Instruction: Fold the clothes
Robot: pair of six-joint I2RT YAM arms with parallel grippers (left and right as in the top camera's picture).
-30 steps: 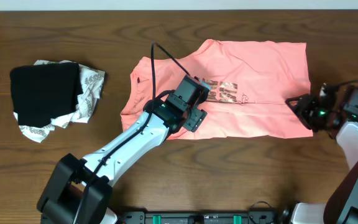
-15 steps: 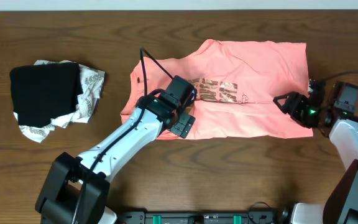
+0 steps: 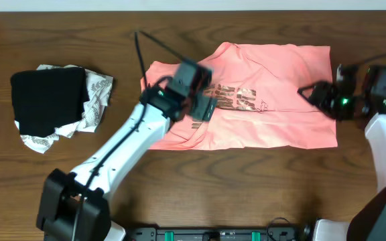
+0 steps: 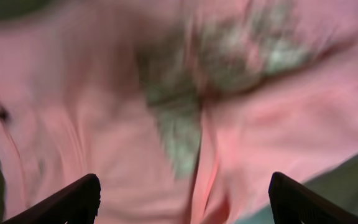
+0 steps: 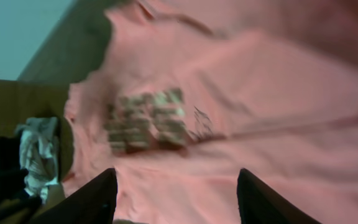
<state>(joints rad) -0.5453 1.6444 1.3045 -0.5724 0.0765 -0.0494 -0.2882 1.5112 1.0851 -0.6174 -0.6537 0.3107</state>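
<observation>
The clothes, a salmon-pink T-shirt [image 3: 273, 120] with brownish-gold lettering [image 3: 236, 99], lie folded flat on the table's middle and right. My left gripper [image 3: 203, 107] hovers blurred over the shirt's left part, just left of the lettering. In the left wrist view its gripper [image 4: 185, 205] is open with only the blurred pink shirt [image 4: 104, 124] beneath. My right gripper [image 3: 311, 92] is over the shirt's right part. The right wrist view shows this gripper [image 5: 176, 199] open above the shirt [image 5: 278, 124], empty, with the lettering [image 5: 145, 118] ahead.
A black folded garment [image 3: 49, 100] lies on a white cloth with grey pattern [image 3: 98, 94] at the table's left. The same pile [image 5: 23, 162] shows at the left edge of the right wrist view. Bare wooden table [image 3: 246, 194] runs along the front.
My left gripper has moved up and slightly toward the far side over the shirt. My right gripper swung left, then back right and toward the far side. The shirt's near-left hem has shifted slightly.
</observation>
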